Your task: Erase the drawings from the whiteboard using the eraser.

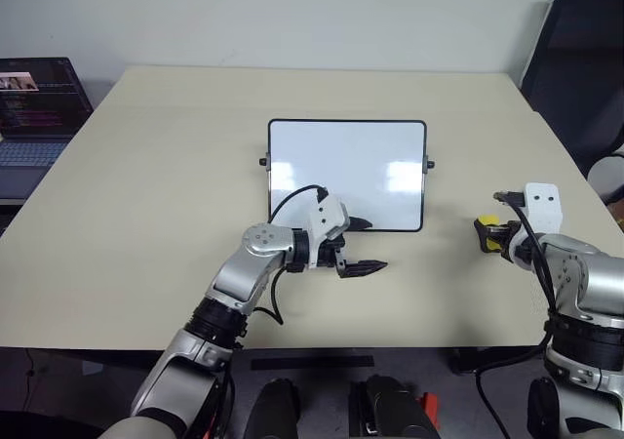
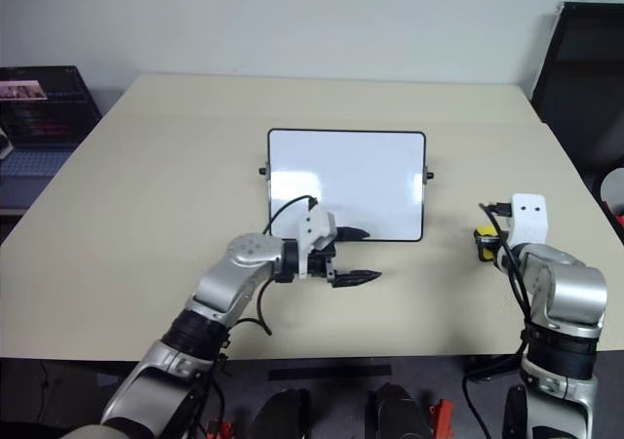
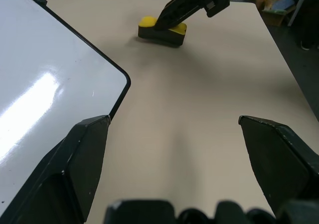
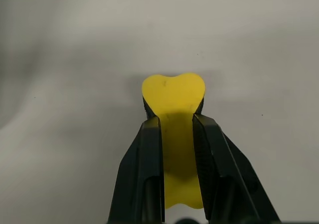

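The eraser (image 4: 173, 97), a yellow block with a black underside, is pinched between the two fingers of the right gripper (image 4: 177, 134), which squeeze its yellow top into a waist. It sits at the table (image 1: 146, 215) surface, well to the right of the whiteboard (image 1: 346, 171). The whiteboard stands at the table's middle, its white face showing no marks, only glare. The left gripper (image 1: 363, 246) hangs by the board's near right corner, jaws spread wide and holding nothing. A laptop (image 1: 34, 117) stands off the table's far left edge
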### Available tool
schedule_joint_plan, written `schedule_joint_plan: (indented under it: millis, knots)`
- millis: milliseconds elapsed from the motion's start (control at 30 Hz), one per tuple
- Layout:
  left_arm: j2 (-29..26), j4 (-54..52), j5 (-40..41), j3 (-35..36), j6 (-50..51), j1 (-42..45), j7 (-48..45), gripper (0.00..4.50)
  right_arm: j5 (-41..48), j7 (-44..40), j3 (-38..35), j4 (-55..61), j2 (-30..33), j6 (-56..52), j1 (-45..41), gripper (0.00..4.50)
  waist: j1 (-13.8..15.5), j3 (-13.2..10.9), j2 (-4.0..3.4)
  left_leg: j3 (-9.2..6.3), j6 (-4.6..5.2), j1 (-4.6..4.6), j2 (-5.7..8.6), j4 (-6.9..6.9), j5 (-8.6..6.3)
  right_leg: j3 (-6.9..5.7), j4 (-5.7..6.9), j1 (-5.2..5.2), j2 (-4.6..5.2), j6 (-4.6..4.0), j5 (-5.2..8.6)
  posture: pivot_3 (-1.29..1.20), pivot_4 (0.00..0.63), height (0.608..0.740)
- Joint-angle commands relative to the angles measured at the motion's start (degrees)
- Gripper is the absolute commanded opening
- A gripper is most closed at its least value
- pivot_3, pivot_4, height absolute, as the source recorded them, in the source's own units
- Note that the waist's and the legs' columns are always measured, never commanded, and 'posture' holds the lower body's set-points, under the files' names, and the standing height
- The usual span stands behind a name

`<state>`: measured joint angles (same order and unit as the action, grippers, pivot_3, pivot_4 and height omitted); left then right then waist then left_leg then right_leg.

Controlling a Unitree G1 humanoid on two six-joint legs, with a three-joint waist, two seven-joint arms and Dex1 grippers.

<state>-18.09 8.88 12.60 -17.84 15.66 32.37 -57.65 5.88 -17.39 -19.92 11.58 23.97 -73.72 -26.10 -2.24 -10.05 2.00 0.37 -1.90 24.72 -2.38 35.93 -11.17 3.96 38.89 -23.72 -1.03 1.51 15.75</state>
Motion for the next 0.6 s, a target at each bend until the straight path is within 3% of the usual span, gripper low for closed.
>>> schedule_joint_plan:
  millis: [33, 300, 333, 400, 600]
  knots:
    - [0.03, -2.13, -0.17, 0.98, -1.11, 0.61, 0.31, 4.5, 1.07, -0.2, 0.72, -1.47, 1.74, 3.33, -2.04, 0.66, -0.01, 0.0, 0.0, 0.01, 0.0, 0.0, 0.0, 0.0, 0.0, 0.0, 0.0, 0.0, 0.0, 0.0, 0.0, 0.0, 0.15, 0.74]
    - [-0.53, -3.5, 0.07, 1.16, -0.25, 0.27, 0.77, 4.5, 1.89, 0.2, 2.05, -4.53, 2.35, 6.22, -2.47, 0.66, 0.01, 0.0, 0.0, -0.01, 0.0, 0.0, 0.0, 0.01, 0.0, 0.0, 0.01, 0.0, 0.0, 0.0, 0.0, 0.0, 0.15, 0.74]
    - [-0.6, -3.64, 0.08, 1.15, -0.15, 0.24, 0.81, 4.5, 1.98, 0.28, 2.11, -4.63, 2.43, 6.39, -2.47, 1.23, 0.01, 0.0, 0.0, 0.0, 0.0, 0.0, 0.0, 0.01, 0.0, 0.0, 0.01, 0.0, 0.0, 0.0, 0.0, 0.0, 0.15, 0.74]
    - [-0.75, -3.99, 0.19, 1.19, 0.09, 0.15, 0.84, 4.5, 2.14, 0.43, 2.27, -4.74, 2.6, 6.66, -2.42, 1.75, 0.02, 0.0, 0.0, 0.0, 0.0, 0.0, 0.0, 0.01, 0.0, 0.01, 0.01, 0.0, 0.0, 0.0, 0.0, 0.0, 0.15, 0.74]
    - [-0.48, -4.05, 0.21, 1.11, 0.3, 0.45, 1.07, 4.5, 2.46, 0.97, 2.52, -5.4, 3.53, 7.48, -2.51, 3.91, 0.02, 0.0, 0.0, -0.01, 0.0, 0.0, 0.0, 0.01, 0.0, 0.0, 0.01, 0.01, 0.0, 0.0, 0.0, 0.0, 0.15, 0.74]
